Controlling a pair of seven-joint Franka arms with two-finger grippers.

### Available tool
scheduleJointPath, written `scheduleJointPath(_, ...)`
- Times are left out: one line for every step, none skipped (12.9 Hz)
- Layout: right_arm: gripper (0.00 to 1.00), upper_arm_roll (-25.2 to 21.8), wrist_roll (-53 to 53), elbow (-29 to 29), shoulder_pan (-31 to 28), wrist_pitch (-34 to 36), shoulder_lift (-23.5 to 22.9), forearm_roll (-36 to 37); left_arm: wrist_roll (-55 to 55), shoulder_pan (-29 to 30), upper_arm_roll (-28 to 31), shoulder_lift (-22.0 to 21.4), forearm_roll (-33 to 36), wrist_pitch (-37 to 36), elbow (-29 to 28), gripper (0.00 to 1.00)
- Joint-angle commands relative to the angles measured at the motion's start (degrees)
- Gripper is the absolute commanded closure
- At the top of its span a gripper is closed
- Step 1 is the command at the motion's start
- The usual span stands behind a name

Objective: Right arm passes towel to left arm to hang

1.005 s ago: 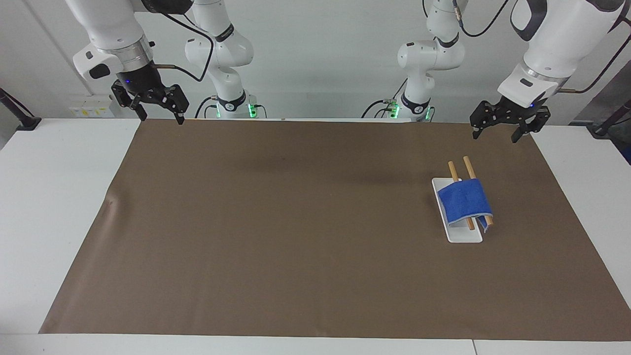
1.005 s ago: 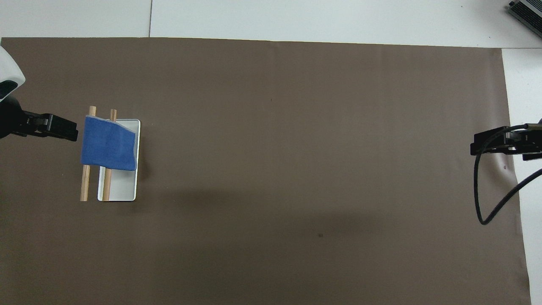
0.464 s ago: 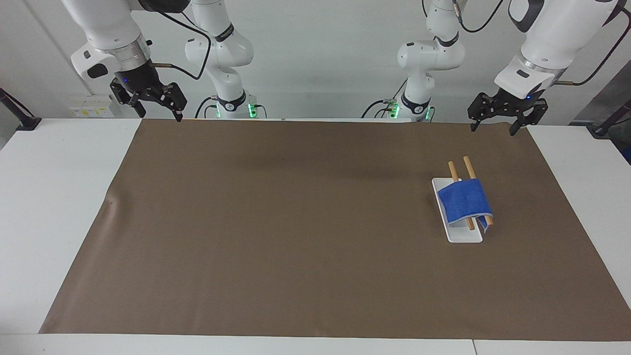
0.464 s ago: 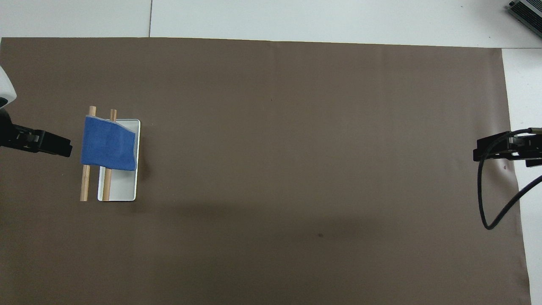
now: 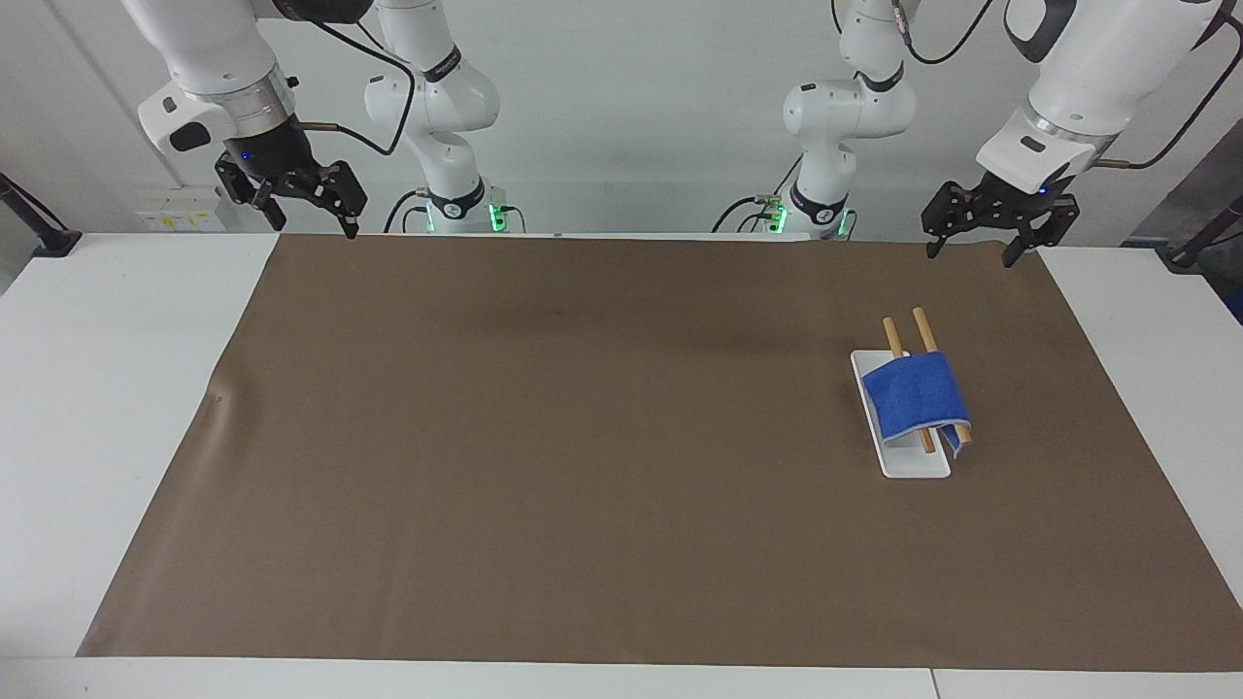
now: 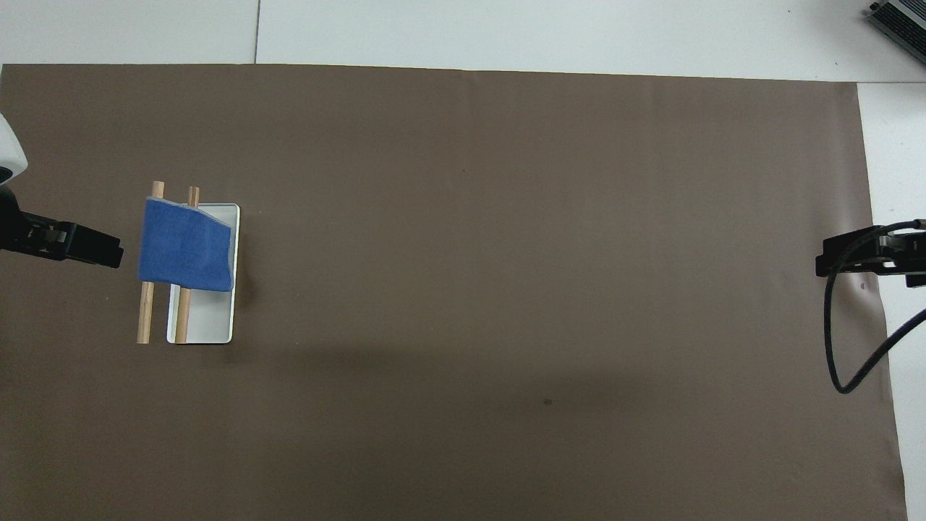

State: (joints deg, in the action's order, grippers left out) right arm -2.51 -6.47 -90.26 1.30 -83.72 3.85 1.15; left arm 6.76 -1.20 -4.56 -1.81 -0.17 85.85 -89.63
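The blue towel [image 5: 915, 398] hangs draped over two wooden rods [image 5: 924, 330] of a small rack with a white base [image 5: 918, 466], toward the left arm's end of the table. In the overhead view the towel [image 6: 184, 250] covers the rods' [image 6: 145, 318] farther halves above the base [image 6: 210, 325]. My left gripper [image 5: 971, 254] is open and empty, raised over the mat's edge at the left arm's end, apart from the rack; it also shows in the overhead view [image 6: 101, 252]. My right gripper [image 5: 316, 229] is open and empty, raised over the mat's edge at the right arm's end, and also shows overhead [image 6: 832, 264].
A brown mat [image 5: 583, 437] covers most of the white table [image 5: 97, 388]. A black cable [image 6: 839, 362] loops down from the right wrist. A grey device [image 6: 901, 22] sits at the table's farthest corner at the right arm's end.
Both grippers have barely moved; the left one is still beside the rack. The towel has not moved.
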Motion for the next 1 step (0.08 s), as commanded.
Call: scheduleJointPath(0.00,0.3,0.7,-1.3,-0.2,-1.2,1.1,1.0,-0.1,0.1,0.4,-0.6,-1.2,-0.2,-0.5,0.00)
